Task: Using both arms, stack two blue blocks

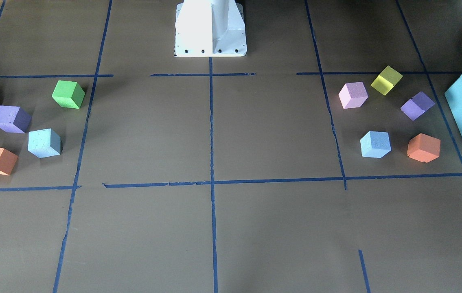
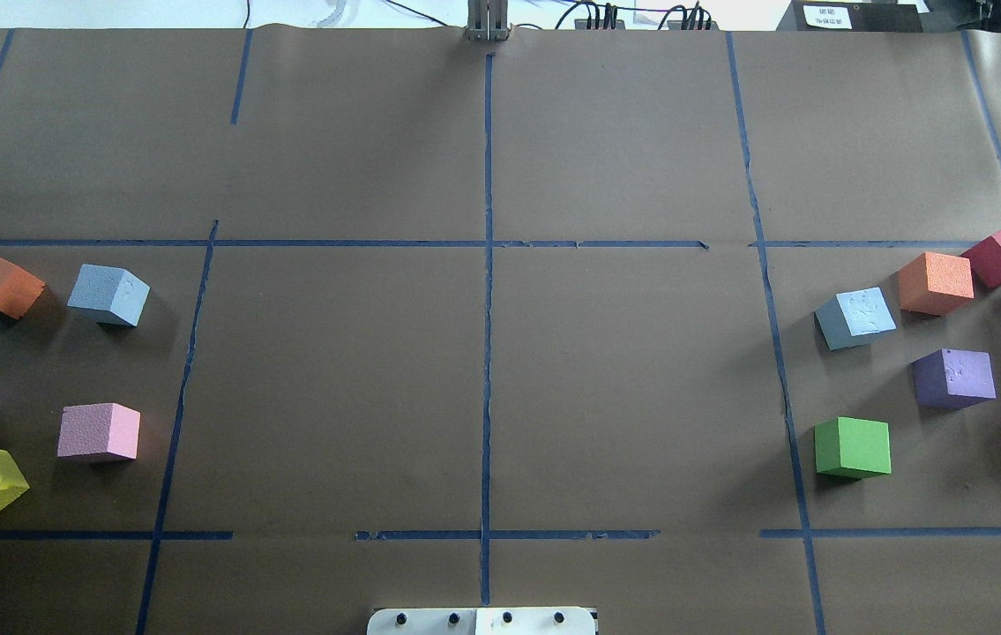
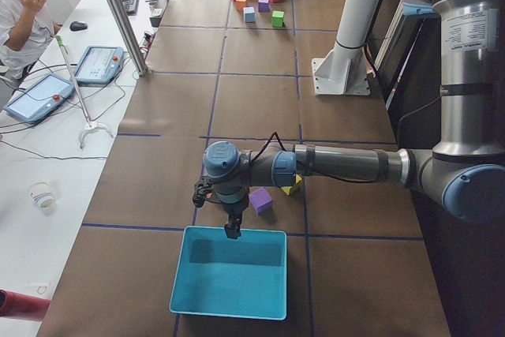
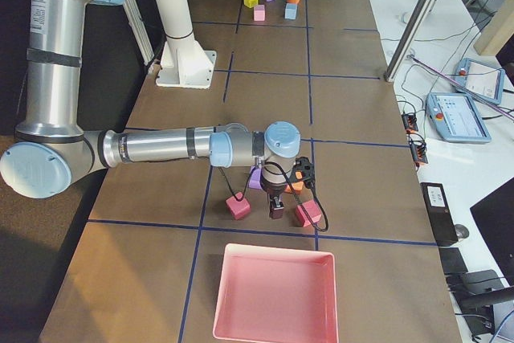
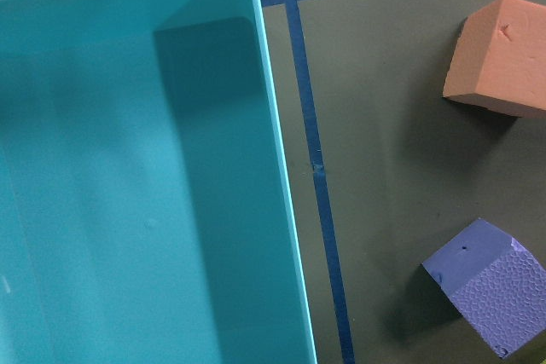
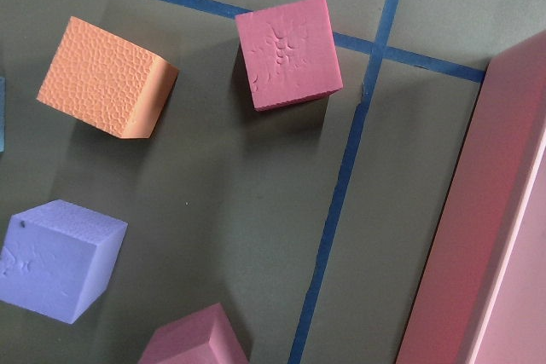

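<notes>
Two blue blocks lie apart on brown taped table; left end effector, right end effector: empty, whether open or closed unclear.

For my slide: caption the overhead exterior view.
Light-blue foam cube far left, paler light-blue foam cube far right, unstacked, among other coloured cubes.

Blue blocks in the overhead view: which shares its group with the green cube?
The right-hand blue block, farther out than the green cube; the left-hand blue block has none nearby.
</notes>
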`<state>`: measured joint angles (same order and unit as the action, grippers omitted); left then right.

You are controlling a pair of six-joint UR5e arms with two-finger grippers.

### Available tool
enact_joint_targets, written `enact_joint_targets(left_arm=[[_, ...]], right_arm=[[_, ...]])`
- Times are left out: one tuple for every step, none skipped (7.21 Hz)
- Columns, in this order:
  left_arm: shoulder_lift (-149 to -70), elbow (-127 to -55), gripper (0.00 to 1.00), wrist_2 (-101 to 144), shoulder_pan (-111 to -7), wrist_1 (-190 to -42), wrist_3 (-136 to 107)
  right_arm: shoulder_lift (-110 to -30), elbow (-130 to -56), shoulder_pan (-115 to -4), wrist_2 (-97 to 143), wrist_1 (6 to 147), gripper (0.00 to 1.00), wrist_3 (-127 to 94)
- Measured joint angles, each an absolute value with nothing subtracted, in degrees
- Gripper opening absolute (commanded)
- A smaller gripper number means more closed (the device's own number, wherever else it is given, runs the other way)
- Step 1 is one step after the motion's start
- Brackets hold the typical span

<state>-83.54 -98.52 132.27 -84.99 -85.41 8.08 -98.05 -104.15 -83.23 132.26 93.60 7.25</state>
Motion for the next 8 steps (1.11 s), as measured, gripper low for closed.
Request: enact_joint_targets(left_arm=[[-83.69, -98.7, 1.0, 132.22, -84.98, -85.41, 8.07], [-83.88, -99.01, 1.0, 132.17, -84.97, -85.39, 8.05], [-83.92, -99.21, 1.0, 132.22, -84.95, -85.45, 8.06], [-83.95, -99.27, 1.0, 132.25, -84.93, -85.6, 8.08], [-83.99, -99.48, 1.0, 132.27, -84.91, -85.75, 8.08], [-83.99, -99.88, 1.0, 132.27, -84.91, -85.82, 8.08], [-83.97, -100.13, 1.0, 132.28, -84.91, -85.86, 8.09], [-83.95, -100.25, 1.0, 132.28, -84.9, -85.86, 8.09]], right_arm=[[-97.66, -104.2, -82.98, 132.27, 93.59, 1.0, 7.19], [-96.61, -104.36, -82.14, 132.34, 93.57, 1.0, 6.81], [-95.02, -104.94, -80.57, 132.47, 93.58, 1.0, 4.46], [-92.67, -106.11, -77.58, 132.55, 93.46, 1.0, -1.13], [-90.04, -107.26, -73.21, 132.44, 91.84, 1.0, -9.45], [-88.14, -107.49, -68.16, 131.75, 86.84, 1.0, -19.39], [-87.33, -107.14, -63.39, 129.7, 80.66, 1.0, -28.01], [-87.17, -106.63, -59.16, 126.15, 76.15, 0.99, -34.16]])
